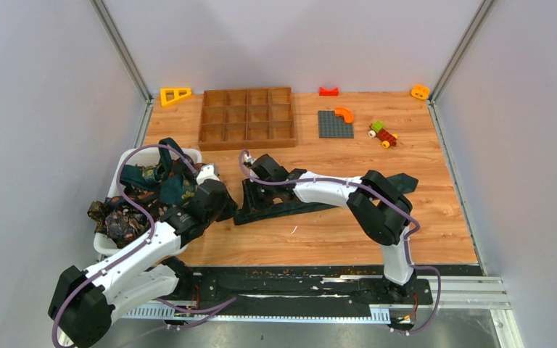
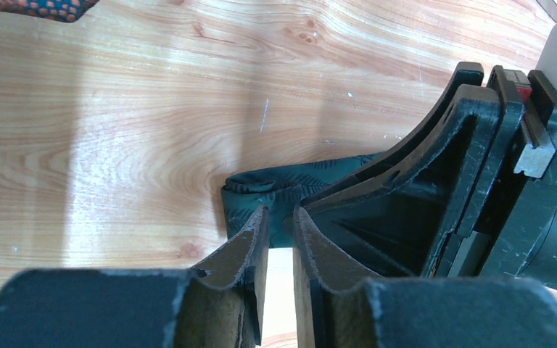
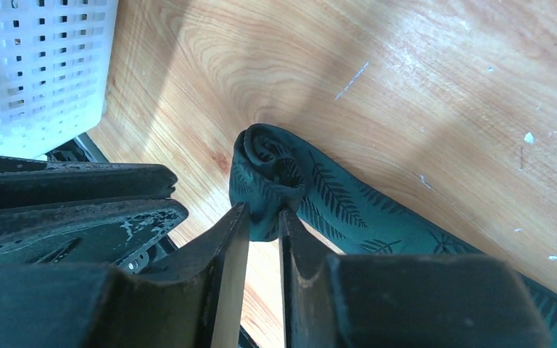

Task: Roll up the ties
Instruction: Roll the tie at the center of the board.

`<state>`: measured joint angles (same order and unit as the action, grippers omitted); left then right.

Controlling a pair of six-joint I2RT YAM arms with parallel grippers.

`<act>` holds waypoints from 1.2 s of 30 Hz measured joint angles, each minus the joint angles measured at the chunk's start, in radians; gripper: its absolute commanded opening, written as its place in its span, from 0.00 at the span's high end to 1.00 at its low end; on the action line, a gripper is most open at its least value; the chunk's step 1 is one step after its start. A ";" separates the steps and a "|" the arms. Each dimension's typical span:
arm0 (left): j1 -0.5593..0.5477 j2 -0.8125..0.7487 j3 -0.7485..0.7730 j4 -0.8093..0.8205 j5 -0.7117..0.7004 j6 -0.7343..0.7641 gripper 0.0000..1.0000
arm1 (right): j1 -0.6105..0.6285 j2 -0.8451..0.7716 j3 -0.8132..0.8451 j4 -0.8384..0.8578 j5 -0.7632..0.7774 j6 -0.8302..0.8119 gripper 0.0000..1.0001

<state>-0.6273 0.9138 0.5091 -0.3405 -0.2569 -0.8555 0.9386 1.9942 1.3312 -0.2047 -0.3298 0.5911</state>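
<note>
A dark green tie with a fern print (image 1: 319, 204) lies across the wood table, its left end wound into a small roll (image 3: 268, 170). My right gripper (image 3: 265, 212) is pinched on the near edge of that roll, jaws almost together. My left gripper (image 2: 281, 217) meets the same rolled end (image 2: 261, 190) from the other side, its jaws nearly closed with fabric at the tips. In the top view the two grippers, left (image 1: 221, 206) and right (image 1: 250, 190), stand close together at the tie's left end. Several more patterned ties (image 1: 127, 217) are heaped in the white basket.
The white slotted basket (image 1: 192, 155) stands at the left edge, also in the right wrist view (image 3: 36, 72). A wooden compartment tray (image 1: 246, 117), a yellow triangle (image 1: 175, 95), a grey baseplate (image 1: 334, 124), a toy car (image 1: 382, 134) and small orange and red pieces lie at the back.
</note>
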 measured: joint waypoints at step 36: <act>0.108 -0.019 -0.104 0.085 0.154 0.122 0.52 | -0.055 0.081 0.045 -0.043 0.019 -0.062 0.88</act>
<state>-0.5194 0.8951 0.4049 -0.2550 -0.1028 -0.7330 0.8841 2.0750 1.3762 -0.2481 -0.3103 0.5293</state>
